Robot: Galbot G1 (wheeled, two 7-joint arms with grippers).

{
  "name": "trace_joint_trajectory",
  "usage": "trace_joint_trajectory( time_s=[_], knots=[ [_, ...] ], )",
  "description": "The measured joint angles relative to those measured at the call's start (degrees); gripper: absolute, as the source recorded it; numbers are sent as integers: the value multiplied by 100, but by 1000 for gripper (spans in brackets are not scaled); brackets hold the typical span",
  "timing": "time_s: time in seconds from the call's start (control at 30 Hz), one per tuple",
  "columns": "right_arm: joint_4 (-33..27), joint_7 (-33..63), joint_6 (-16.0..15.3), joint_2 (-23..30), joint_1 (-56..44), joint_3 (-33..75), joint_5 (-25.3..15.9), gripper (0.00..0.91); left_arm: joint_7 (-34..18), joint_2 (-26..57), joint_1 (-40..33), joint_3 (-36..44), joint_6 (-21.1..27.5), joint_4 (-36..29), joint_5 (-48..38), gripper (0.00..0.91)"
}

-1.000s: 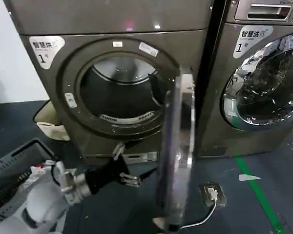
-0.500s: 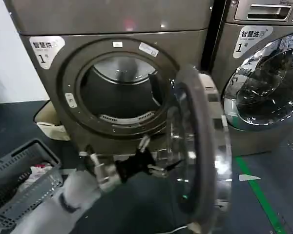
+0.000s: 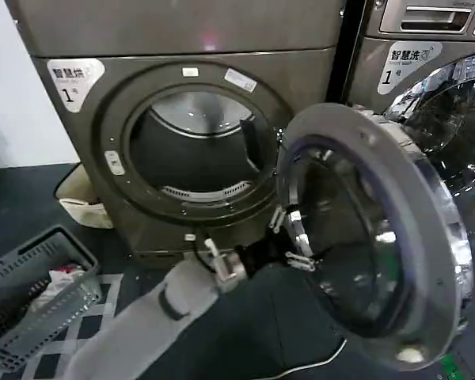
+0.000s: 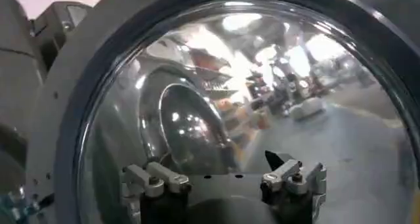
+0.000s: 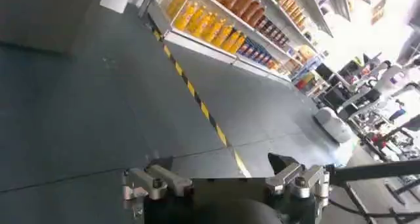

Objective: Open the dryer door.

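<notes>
Head view: the dryer (image 3: 182, 47) fills the upper middle, its round opening (image 3: 191, 150) uncovered and the bare drum visible inside, with a numbered label (image 3: 73, 79) at its upper left corner. A second machine (image 3: 427, 71) stands just beside it on the right, its own glass door shut. The dryer door (image 3: 376, 229) is swung well out on its right-hand hinge, standing in front of that second machine with its inner glass facing the camera and its grey rim tilted toward the lower right. The left arm (image 3: 142, 324) reaches up from the lower left across the dark floor (image 3: 32, 206), and the left gripper (image 3: 289, 237) sits at the door's inner left edge, its fingers spread apart and touching or just beside the rim; I cannot tell which. A grey basket (image 3: 32, 293) lies on the floor at the far left, well apart from the door, and a pale bag (image 3: 83, 198) rests against the dryer's lower left corner. Left wrist view: the left gripper (image 4: 223, 179) has its jaws wide apart right before the door glass (image 4: 243, 100), gripping nothing. Right wrist view: the right gripper (image 5: 223, 179) hangs with jaws apart and empty over a floor with a yellow-and-black stripe (image 5: 197, 100), shelves (image 5: 230, 22) of bottles beyond.
</notes>
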Motion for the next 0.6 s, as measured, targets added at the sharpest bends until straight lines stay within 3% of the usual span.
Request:
trace_joint_trajectory(
  time_s=[0.6],
  knots=[
    [152,110,-75,188,-38,111,-7,907,-427,-1124,-941,469,-122,1303,407,907]
  ],
)
